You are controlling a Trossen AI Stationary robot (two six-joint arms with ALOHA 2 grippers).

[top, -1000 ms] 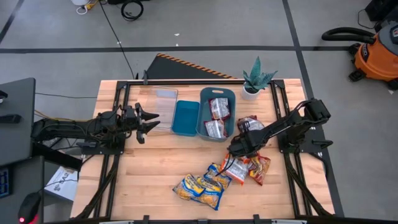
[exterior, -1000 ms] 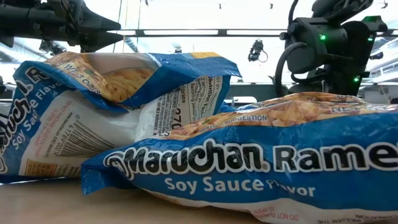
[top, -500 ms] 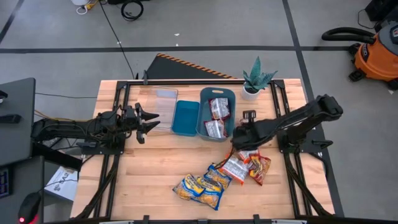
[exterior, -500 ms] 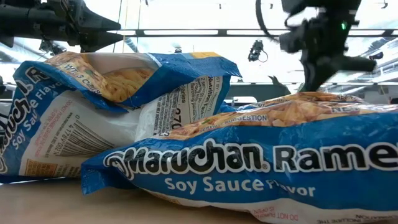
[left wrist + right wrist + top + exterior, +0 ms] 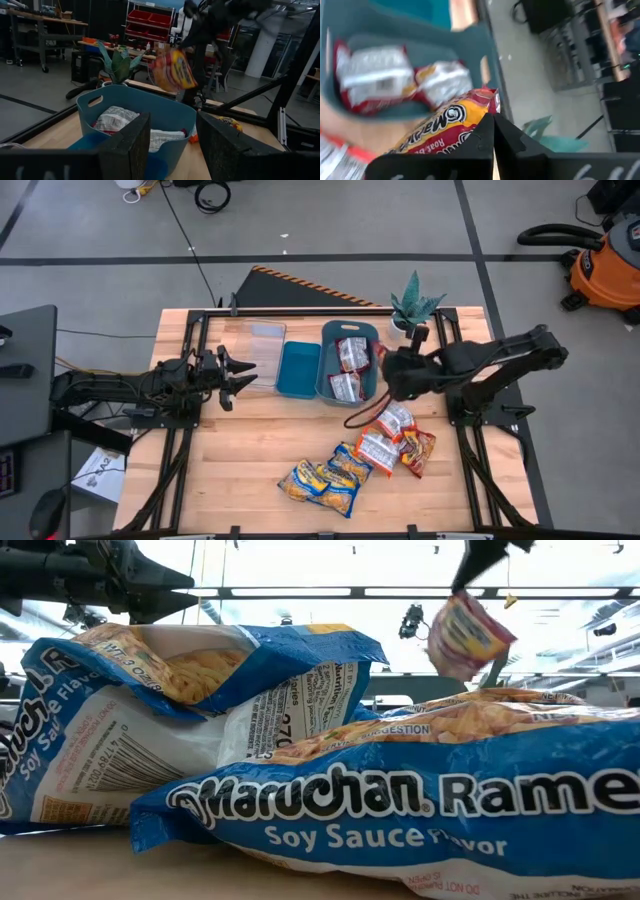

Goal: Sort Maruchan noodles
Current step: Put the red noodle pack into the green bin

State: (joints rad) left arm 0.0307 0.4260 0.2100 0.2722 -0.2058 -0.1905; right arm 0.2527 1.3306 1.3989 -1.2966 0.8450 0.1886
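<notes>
Several Maruchan packets lie flat near the table's near edge: yellow-and-blue ones [image 5: 322,480], red-and-white ones [image 5: 380,448] and an orange-red one [image 5: 418,451]. Two red-and-white packets [image 5: 350,352] lie in the teal bin [image 5: 326,380]. My right gripper [image 5: 390,372] is shut on an orange-yellow packet with a red edge [image 5: 174,70], held in the air by the bin's right rim. My left gripper [image 5: 240,372] waits open at the table's left side, level, pointing toward the bins. My right gripper [image 5: 493,117] pinches the orange-yellow packet by one edge [image 5: 481,106] between its two fingers. The fingers come from above. The packet [image 5: 468,635] is lifted clear of the table and hangs tilted below them.
Left of the teal bin stand a small blue bin [image 5: 297,369] and a clear lid or tray [image 5: 265,350]. A potted plant [image 5: 413,308] stands at the far edge behind the right gripper. A black cable [image 5: 360,415] loops down between the bin and the packets.
My right gripper has risen from the packets on the table and moved toward the far edge, up to the teal bin's right rim. It has carried the orange-yellow packet along, which now hangs clear of the table. The other packets have stayed put.
</notes>
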